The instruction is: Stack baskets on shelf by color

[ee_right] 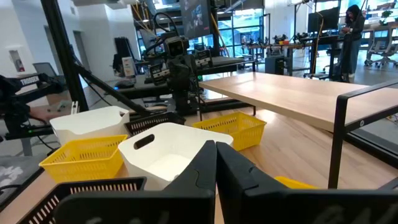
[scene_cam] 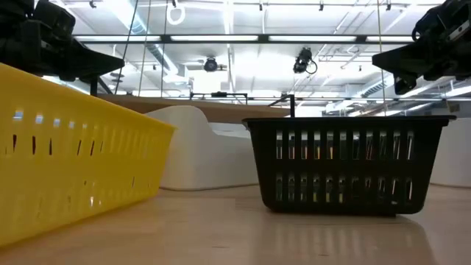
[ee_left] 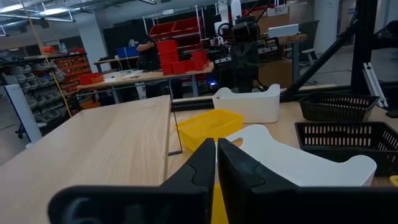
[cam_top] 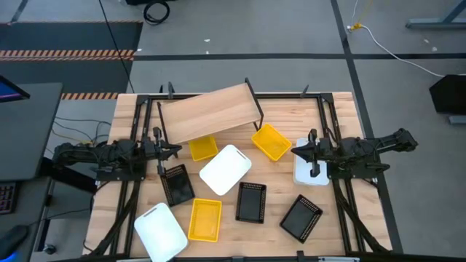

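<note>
The shelf [cam_top: 211, 110], a light wooden plank on thin black legs, stands askew at the table's far middle. Baskets lie scattered on the table in front of it: yellow ones [cam_top: 271, 141] [cam_top: 205, 220], and one [cam_top: 203, 148] partly under the plank; white ones [cam_top: 226, 170] [cam_top: 160, 231] [cam_top: 309, 171]; black perforated ones [cam_top: 177, 184] [cam_top: 252, 201] [cam_top: 301, 217]. My left gripper [ee_left: 216, 149] hovers level at the table's left [cam_top: 177, 151], shut and empty. My right gripper [ee_right: 216, 149] hovers level at the right [cam_top: 295, 151], above a white basket, also shut and empty.
A black frame of rails [cam_top: 320, 109] runs along the table's sides and far edge. In the low view a yellow basket [scene_cam: 73, 162] and a black one [scene_cam: 342, 165] stand close to the near edge. Workbenches and shelving fill the room beyond.
</note>
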